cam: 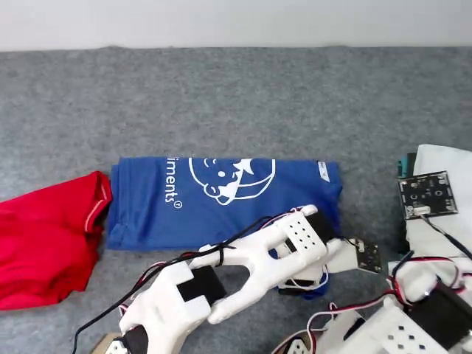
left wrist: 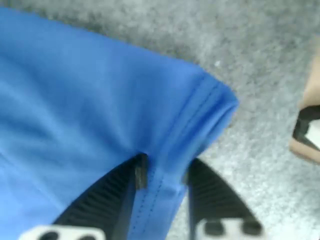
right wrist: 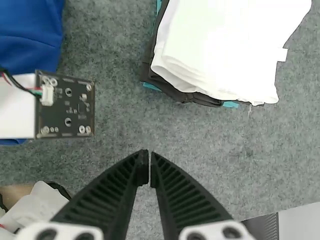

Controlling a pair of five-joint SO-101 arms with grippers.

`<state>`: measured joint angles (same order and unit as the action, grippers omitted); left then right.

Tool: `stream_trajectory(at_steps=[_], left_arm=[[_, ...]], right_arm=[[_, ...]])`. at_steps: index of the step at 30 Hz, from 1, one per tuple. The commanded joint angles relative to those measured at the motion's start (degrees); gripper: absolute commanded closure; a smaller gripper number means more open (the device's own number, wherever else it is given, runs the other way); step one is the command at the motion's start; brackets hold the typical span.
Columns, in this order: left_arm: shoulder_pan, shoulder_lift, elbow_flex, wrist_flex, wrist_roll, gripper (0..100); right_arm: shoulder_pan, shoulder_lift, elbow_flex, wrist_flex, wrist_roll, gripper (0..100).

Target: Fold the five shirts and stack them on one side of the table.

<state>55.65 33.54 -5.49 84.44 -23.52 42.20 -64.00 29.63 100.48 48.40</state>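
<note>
A folded blue shirt [cam: 221,199] with a white print lies in the middle of the grey table. My left gripper [left wrist: 164,172] is at its near right corner, closing on a fold of the blue cloth [left wrist: 100,100] along the stitched hem. In the high view the white left arm [cam: 251,262] hides that corner. My right gripper [right wrist: 150,165] is shut and empty over bare carpet, between the blue shirt [right wrist: 30,30] and a stack of folded shirts [right wrist: 225,45], white on top of black and teal. A crumpled red shirt [cam: 44,236] lies at the left edge.
The folded stack [cam: 442,158] sits at the table's right edge, beside the right arm [cam: 435,310]. The left arm's camera board [right wrist: 65,105] hangs close to my right gripper. Grey carpet [cam: 236,103] stretches behind the blue shirt to the wall.
</note>
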Motion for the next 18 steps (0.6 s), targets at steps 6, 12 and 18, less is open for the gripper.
stream_trajectory(at_steps=[6, 12, 18], left_arm=[[-0.2, -0.9, -2.6, -2.7, 0.8, 98], [-0.4, -0.9, -9.0, 2.5, 0.8, 98], [-2.4, -0.9, -17.9, 7.1, 0.8, 98]], right_arm=[[0.6, 0.8, -0.7, 2.2, 0.0, 98.7], [0.6, 0.7, -0.7, 2.2, 0.0, 98.7], [0.6, 0.7, -0.7, 2.1, 0.0, 98.7]])
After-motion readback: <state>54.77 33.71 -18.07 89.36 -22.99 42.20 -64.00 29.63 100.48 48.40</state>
